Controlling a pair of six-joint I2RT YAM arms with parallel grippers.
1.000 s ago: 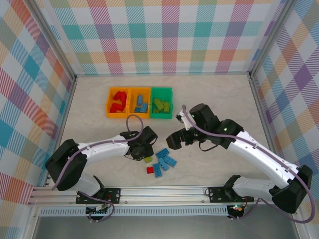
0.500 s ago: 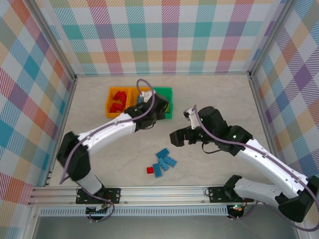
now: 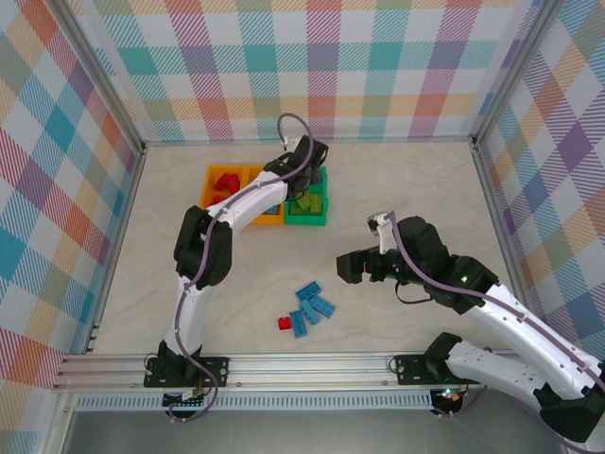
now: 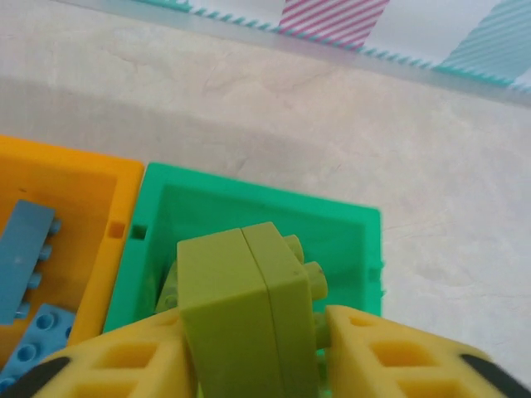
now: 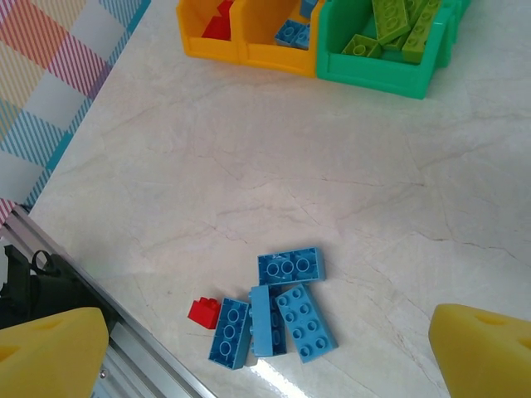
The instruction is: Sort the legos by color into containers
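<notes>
Three bins stand in a row at the far side of the table [image 3: 416, 189], touching side by side. The left bin [image 3: 210, 197], orange, holds red bricks [image 3: 225, 192]. The middle bin [image 3: 251, 199], also orange, holds blue bricks [image 5: 292, 33]. The green bin [image 5: 373, 76] holds lime bricks [image 5: 397, 23] in a loose pile.

The left arm reaches from its base far out across the table, bent at the elbow, with its wrist over the far edge of the green bin. The left gripper [image 4: 253, 332] is opening to let go of a lime brick [image 4: 241, 282] – two lime pieces pressed together, studs to the right – held above the inside of the green bin. Through the left wrist camera the middle bin lies just to the left, with flat blue pieces in it.

The right arm is bent at the elbow, and the right gripper [image 3: 352, 268] hovers over the open table, well apart from the bins. Its yellow fingers [image 5: 54, 352] are spread wide with nothing between them.

Below it, near the front rail, lie four loose blues [image 5: 282, 307] – three side by side, one across their far ends – and a small red brick [image 5: 204, 312] just left of them.
</notes>
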